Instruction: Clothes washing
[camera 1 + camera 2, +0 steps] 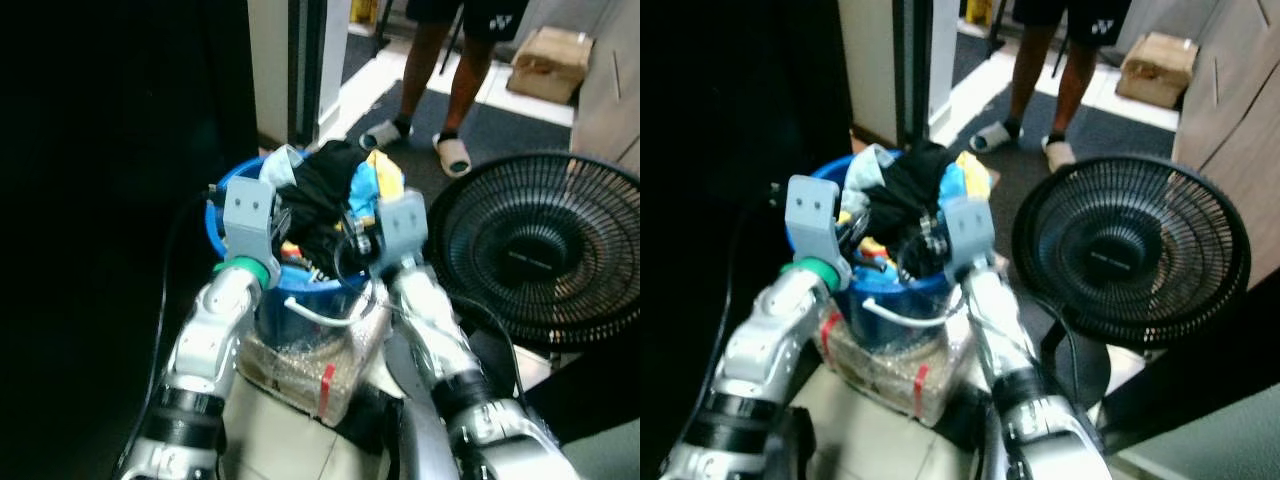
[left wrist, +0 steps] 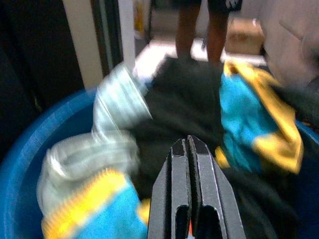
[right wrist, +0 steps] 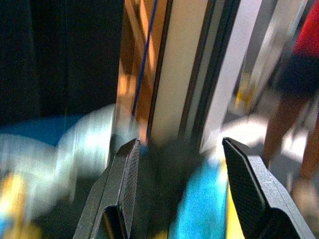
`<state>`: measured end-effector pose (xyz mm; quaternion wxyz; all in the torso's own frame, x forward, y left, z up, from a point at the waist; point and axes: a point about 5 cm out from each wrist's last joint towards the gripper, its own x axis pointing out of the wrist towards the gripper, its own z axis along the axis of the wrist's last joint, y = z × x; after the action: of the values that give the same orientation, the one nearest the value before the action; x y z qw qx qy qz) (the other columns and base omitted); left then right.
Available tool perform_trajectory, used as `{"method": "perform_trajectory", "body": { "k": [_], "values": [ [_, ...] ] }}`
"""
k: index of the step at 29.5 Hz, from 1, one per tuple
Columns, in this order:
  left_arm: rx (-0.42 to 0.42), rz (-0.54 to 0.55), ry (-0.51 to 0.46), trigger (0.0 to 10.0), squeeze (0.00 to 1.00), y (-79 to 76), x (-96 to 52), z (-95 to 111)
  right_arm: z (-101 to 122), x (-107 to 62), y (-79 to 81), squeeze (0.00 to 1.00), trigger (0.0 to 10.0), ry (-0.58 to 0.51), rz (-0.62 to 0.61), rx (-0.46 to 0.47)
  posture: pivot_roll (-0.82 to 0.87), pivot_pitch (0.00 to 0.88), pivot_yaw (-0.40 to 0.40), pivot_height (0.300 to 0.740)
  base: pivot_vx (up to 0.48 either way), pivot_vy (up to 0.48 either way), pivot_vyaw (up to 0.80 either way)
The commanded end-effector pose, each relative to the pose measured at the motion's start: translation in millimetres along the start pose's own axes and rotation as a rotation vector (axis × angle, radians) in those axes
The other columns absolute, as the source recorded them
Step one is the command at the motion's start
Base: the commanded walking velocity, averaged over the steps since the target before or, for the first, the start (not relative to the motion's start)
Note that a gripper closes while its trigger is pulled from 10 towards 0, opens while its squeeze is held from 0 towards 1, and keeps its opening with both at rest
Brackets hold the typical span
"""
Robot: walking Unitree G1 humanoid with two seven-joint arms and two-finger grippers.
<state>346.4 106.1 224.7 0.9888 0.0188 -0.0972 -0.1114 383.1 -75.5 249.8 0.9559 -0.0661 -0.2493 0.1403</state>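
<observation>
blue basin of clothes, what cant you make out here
- Lower clothes in the blue basin: hidden in the eye views under the black garment and both grippers.
- Pale cloth: motion-blurred in the left wrist view behind the shut left gripper; type unclear.
- Right wrist view: blurred past the open right gripper.
- Person: cut off above the legs by the top edge.

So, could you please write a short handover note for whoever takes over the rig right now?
Left gripper: shut, empty, poised over the clothes in the blue basin.
Right gripper: open, at the pile's other side.
The basin sits on a wrapped bundle; a black fan stands to its right, a person beyond.
Done: arms at the basin.
Left: grasp the clothes; nothing lifted yet.
</observation>
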Motion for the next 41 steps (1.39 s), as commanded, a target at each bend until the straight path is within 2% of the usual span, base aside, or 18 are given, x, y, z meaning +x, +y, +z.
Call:
{"method": "perform_trajectory", "body": {
  "k": [1, 7, 13, 14, 16, 19, 20, 23, 27, 28, 31, 32, 33, 35, 36, 38, 40, 41],
  "values": [
    [0.012, 0.04, 0.025, 10.0, 0.0, 7.7, -3.1, -10, -10, -8.5, 1.7, 0.0, 10.0, 0.032, 0.002, 0.023, 0.17, 0.113, -0.029, 0.48, 0.0, 0.0, 0.0],
    [0.003, 0.066, 0.029, 10.0, 0.0, 13.9, -3.5, -13, -16, -20.1, 4.7, 0.0, 10.0, 0.04, 0.01, 0.033, 0.16, 0.105, -0.028, 0.48, 0.0, 0.0, 0.0],
    [0.002, 0.067, 0.024, 10.0, 0.0, 14.4, -3.3, -12, -17, -22.2, 4.2, 0.0, 10.0, 0.042, 0.006, 0.035, 0.16, 0.104, -0.027, 0.48, 0.0, 0.0, 0.0],
    [-0.012, 0.05, 0.001, 10.0, 0.0, 12.3, -0.9, -4, -16, -28.5, -4.3, 0.0, 10.0, 0.039, -0.012, 0.03, 0.14, 0.086, -0.009, 0.48, 0.0, 0.0, 0.0],
    [-0.012, 0.05, 0.001, 10.0, 0.0, 12.3, -0.9, -4, -16, -28.5, -4.3, 0.0, 10.0, 0.039, -0.012, 0.03, 0.14, 0.086, -0.009, 0.48, 0.0, 0.0, 0.0],
    [-0.061, 0.103, 0.147, 10.0, 0.0, 19.9, 3.9, -18, -33, -29.1, -0.6, 0.0, 10.0, 0.169, 0.07, -0.013, 0.14, 0.083, -0.006, 0.48, 0.0, 0.0, 0.0],
    [-0.061, 0.103, 0.147, 10.0, 0.0, 19.9, 3.9, -18, -33, -29.1, -0.6, 0.0, 10.0, 0.169, 0.07, -0.013, 0.14, 0.083, -0.006, 0.48, 0.0, 0.0, 0.0],
    [-0.133, 0.189, 0.216, 10.0, 0.0, 38.7, -2.0, -27, -44, -17.1, 18.7, 0.0, 10.0, 0.275, 0.149, 0.0, 0.16, 0.08, -0.024, 0.48, 0.0, 0.0, 0.0],
    [-0.163, 0.225, 0.245, 10.0, 0.0, 44.9, -4.4, -31, -44, -13.2, 22.7, 0.0, 10.0, 0.29, 0.161, -0.002, 0.18, 0.082, -0.037, 0.48, 0.0, 0.0, 0.0],
    [-0.212, 0.275, 0.285, 10.0, 0.0, 52.0, -6.7, -36, -43, -9.9, 26.2, 0.0, 10.0, 0.299, 0.169, -0.001, 0.19, 0.084, -0.046, 0.48, 0.0, 0.0, 0.0],
    [-0.257, 0.323, 0.317, 10.0, 0.0, 59.4, -8.6, -40, -42, -8.1, 29.2, 0.0, 10.0, 0.304, 0.179, 0.0, 0.21, 0.091, -0.061, 0.48, 0.0, 0.0, 0.0],
    [-0.296, 0.373, 0.345, 10.0, 0.0, 69.7, -10.4, -42, -41, -7.7, 32.5, 0.0, 10.0, 0.305, 0.19, 0.003, 0.21, 0.095, -0.065, 0.48, 0.0, 0.0, 0.0],
    [-0.296, 0.373, 0.345, 10.0, 0.0, 69.7, -10.4, -42, -41, -7.7, 32.5, 0.0, 10.0, 0.305, 0.19, 0.003, 0.21, 0.095, -0.065, 0.48, 0.0, 0.0, 0.0],
    [-0.336, 0.431, 0.393, 10.0, 0.0, 91.9, -16.4, -46, -42, -10.1, 37.1, 0.0, 10.0, 0.311, 0.21, 0.007, 0.22, 0.104, -0.068, 0.48, 0.0, 0.0, 0.0],
    [-0.336, 0.431, 0.393, 10.0, 0.0, 91.9, -16.4, -46, -42, -10.1, 37.1, 0.0, 10.0, 0.311, 0.21, 0.007, 0.22, 0.104, -0.068, 0.48, 0.0, 0.0, 0.0],
    [-0.321, 0.429, 0.43, 10.0, 0.0, 102.7, -23.0, -49, -44, -11.4, 37.4, 0.0, 10.0, 0.318, 0.216, 0.006, 0.22, 0.105, -0.067, 0.48, 0.0, 0.0, 0.0],
    [-0.303, 0.407, 0.447, 10.0, 0.0, 103.4, -26.4, -52, -45, -11.4, 36.4, 0.0, 10.0, 0.321, 0.215, 0.003, 0.21, 0.108, -0.064, 0.48, 0.0, 0.0, 0.0],
    [-0.267, 0.377, 0.44, 10.0, 0.0, 101.7, -29.6, -53, -45, -10.7, 35.5, 0.0, 10.0, 0.314, 0.214, -0.005, 0.21, 0.11, -0.06, 0.48, 0.0, 0.0, 0.0]
  ]
}}
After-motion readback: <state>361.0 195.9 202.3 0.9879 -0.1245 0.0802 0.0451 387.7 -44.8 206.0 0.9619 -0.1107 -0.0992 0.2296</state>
